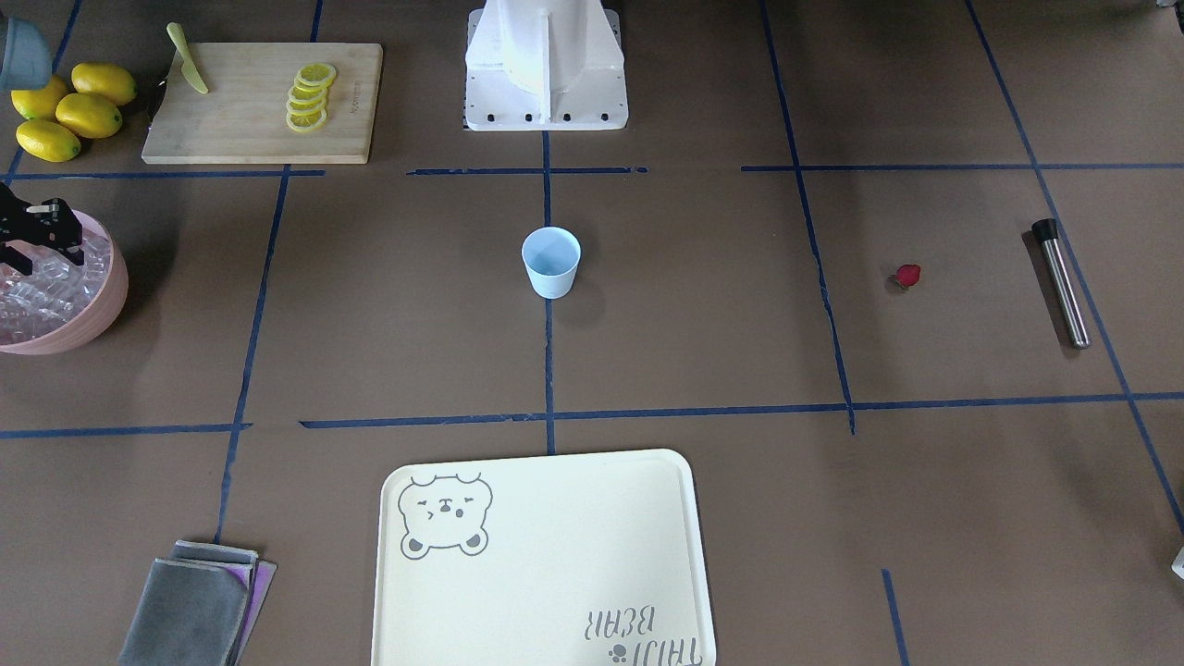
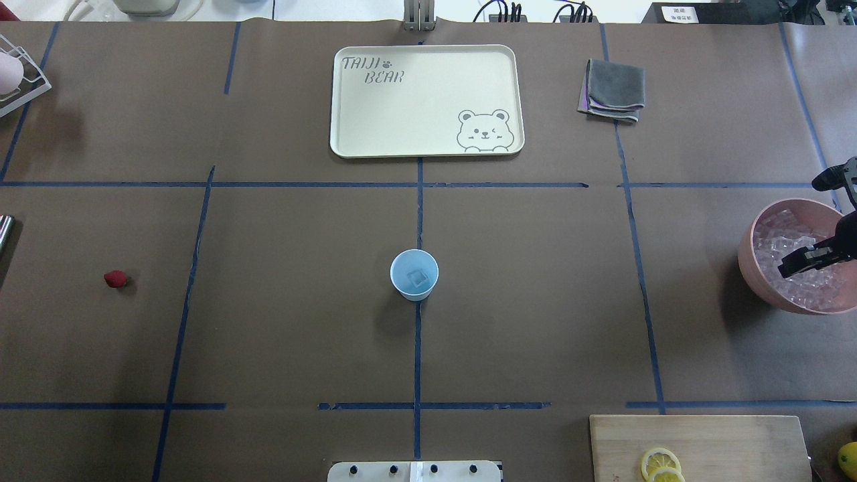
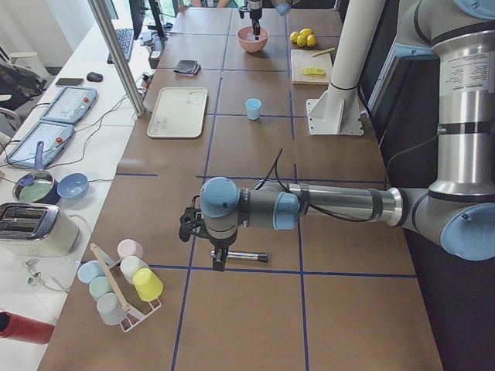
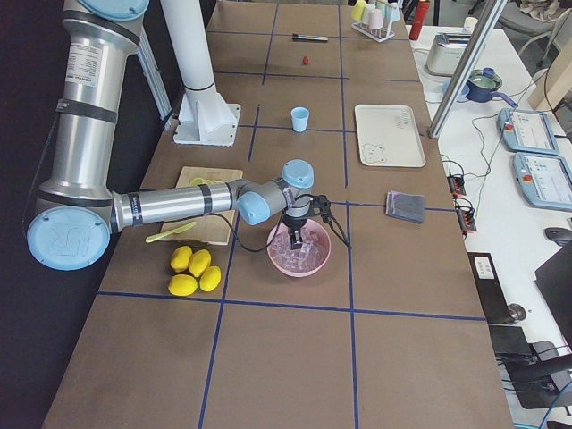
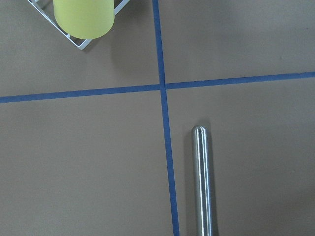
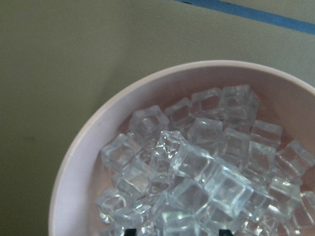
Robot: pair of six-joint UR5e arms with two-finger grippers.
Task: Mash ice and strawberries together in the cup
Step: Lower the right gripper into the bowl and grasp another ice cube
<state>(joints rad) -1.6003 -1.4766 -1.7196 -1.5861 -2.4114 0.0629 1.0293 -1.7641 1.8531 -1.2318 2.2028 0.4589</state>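
The pale blue cup (image 2: 414, 274) stands at the table's centre with one clear ice cube (image 2: 419, 278) in it. The rest of the ice (image 6: 197, 167) is heaped in the pink bowl (image 2: 750, 249) at the robot's right. My right gripper (image 2: 800, 261) hangs just above this heap; in the right wrist view its two tips sit apart at the bottom edge, open and empty. The red strawberry (image 2: 115, 279) lies alone on the robot's left. My left gripper (image 3: 213, 249) hovers over a steel muddler (image 5: 203, 182); I cannot tell if it is open or shut.
A cream bear tray (image 2: 402, 114) lies beyond the cup, with folded grey cloths (image 2: 612, 90) to its right. A cutting board (image 1: 259, 129) with lemon slices and a knife, and whole lemons (image 1: 69, 111), lie near the bowl. A cup rack (image 3: 124, 282) stands near the left gripper.
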